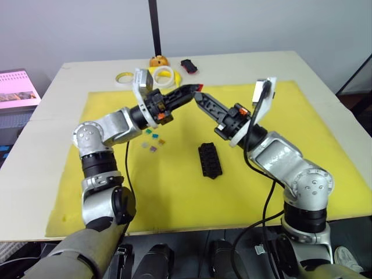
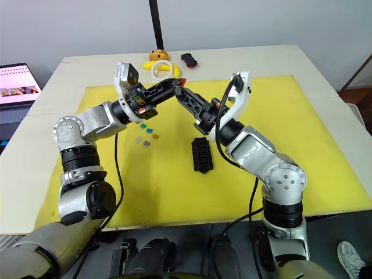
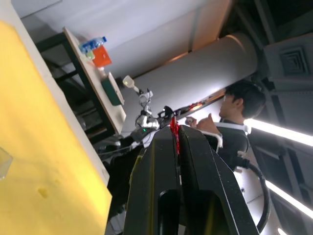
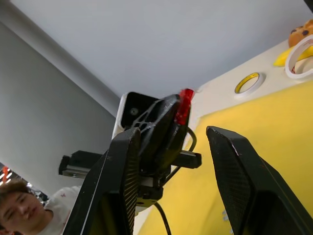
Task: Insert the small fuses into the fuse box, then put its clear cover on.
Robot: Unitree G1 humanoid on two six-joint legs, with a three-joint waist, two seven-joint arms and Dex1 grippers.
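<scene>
Left eye view: left gripper (image 1: pixel 192 90) raised over the yellow mat (image 1: pixel 174 192), fingers closed on a red fuse (image 1: pixel 199 87) at the tips. Right gripper (image 1: pixel 199 99) raised too, tip just beside the left gripper's tip, fingers parted. Fuse box (image 1: pixel 210 159) lies flat on the mat, below and between the two arms. Loose small fuses (image 1: pixel 153 140) on the mat left of the fuse box, near the left forearm. Tape rings (image 1: pixel 163 75) sit on the tabletop (image 1: pixel 325 87) beyond the mat, with a black-and-red object (image 1: pixel 188 65) near them.

Right eye view: same layout; both gripper tips meet above the mat, the fuse box lying nearer the robot than the tips, loose fuses to its left.

Left wrist view: the left gripper's two black fingers (image 3: pixel 200 161) pressed together, red fuse pinched between the tips. A clear cover corner (image 3: pixel 4 163) lies on the mat at the edge. A person (image 3: pixel 234 117) in the background.

Right wrist view: right gripper open, wide gap between fingers (image 4: pixel 234 171); the left gripper with the red fuse lies just past the gap. Tape rings on the tabletop behind.
</scene>
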